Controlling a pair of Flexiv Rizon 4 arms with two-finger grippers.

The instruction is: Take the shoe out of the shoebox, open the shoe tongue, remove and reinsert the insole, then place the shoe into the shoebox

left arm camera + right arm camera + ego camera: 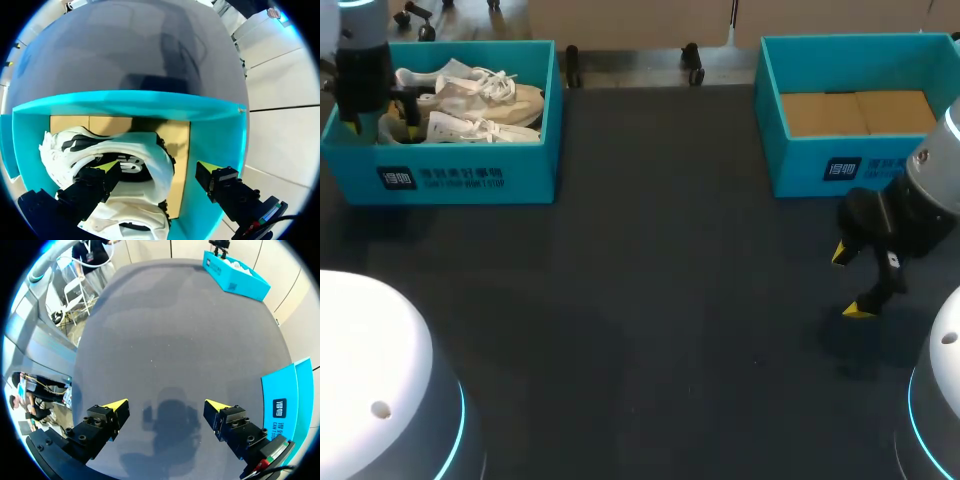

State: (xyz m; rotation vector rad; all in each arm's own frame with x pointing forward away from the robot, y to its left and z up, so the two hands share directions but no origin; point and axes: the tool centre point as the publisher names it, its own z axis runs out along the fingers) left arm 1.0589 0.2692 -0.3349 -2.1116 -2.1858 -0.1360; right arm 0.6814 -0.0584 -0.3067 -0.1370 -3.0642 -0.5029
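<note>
The right arm comes in low from the right, wrist bent down. Its right gripper (850,282) hangs over the dark table (650,300), fingers spread wide with nothing between them. Just behind it stands the right shoebox (820,150), teal, with a black printed label on the front too small for me to make out. Its inside shows a brown cardboard floor.

Farther off at the left, the left shoebox (470,175) carries the same kind of label and holds white laced shoes (470,100). The left arm stands straight down over that box's left end. The left gripper (159,167) gapes open. One finger (95,185) dips inside a shoe's mouth beside a printed mark on the dark insole (132,172). The other is outside the shoe, by the box wall, gripping nothing.
</note>
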